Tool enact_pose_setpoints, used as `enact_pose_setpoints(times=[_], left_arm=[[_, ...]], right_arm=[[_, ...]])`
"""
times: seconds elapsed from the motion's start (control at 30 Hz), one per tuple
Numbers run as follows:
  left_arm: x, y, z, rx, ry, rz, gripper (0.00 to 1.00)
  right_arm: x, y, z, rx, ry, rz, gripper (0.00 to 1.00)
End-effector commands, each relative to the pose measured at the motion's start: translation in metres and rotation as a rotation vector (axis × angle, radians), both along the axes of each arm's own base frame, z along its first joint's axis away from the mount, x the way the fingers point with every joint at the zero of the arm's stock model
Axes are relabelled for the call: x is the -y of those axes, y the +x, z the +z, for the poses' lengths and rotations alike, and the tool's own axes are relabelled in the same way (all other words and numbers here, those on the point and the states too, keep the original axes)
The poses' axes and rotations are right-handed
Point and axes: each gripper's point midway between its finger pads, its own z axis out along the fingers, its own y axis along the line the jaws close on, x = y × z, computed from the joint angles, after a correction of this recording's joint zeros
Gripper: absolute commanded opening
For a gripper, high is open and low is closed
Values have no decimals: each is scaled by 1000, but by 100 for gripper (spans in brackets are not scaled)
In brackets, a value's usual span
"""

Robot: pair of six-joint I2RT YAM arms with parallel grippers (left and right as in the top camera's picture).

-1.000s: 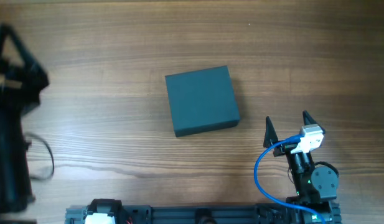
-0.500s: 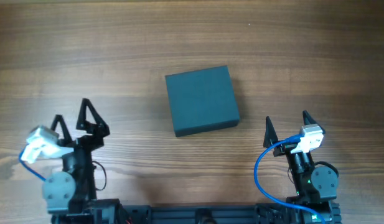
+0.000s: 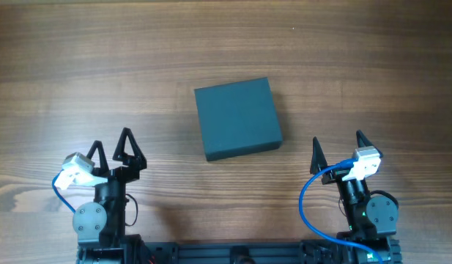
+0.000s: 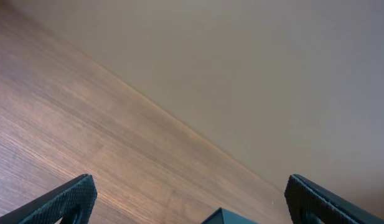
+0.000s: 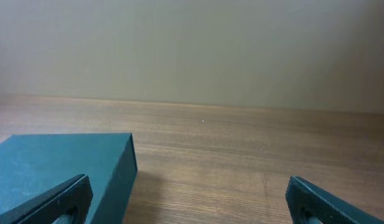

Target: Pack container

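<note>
One container (image 3: 237, 118) is lying closed on the tabletop (image 3: 372, 59), ahead of and between the left fingers (image 3: 130, 152) and right fingers (image 3: 316, 157), both pairs spreading wide, touching nothing.

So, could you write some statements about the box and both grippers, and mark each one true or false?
1. The container is closed. True.
2. The left gripper holds the container. False: it is open and empty, apart from the container.
3. The right gripper is open. True.
4. The container lies at the left edge of the table. False: it lies near the middle.
</note>
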Motion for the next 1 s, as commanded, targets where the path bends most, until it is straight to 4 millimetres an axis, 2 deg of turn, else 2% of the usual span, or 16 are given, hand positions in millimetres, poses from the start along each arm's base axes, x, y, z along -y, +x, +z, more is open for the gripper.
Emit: enact_pose_setpoints(times=[0.0, 0.3, 0.67, 0.83, 0.97], left_arm=[[6, 1, -9, -8, -11, -34, 100], [10, 3, -33, -38, -14, -63, 100], [9, 3, -44, -53, 9, -57, 100], [18, 3, -53, -99, 463, -134, 100], [22, 2, -56, -107, 669, -175, 100]], right_arm=[[4, 0, 2, 5, 19, -23, 100], [4, 0, 2, 5, 18, -23, 100], [4, 0, 2, 5, 19, -23, 100], [4, 0, 2, 5, 18, -23, 100], [4, 0, 2, 5, 19, -23, 100]])
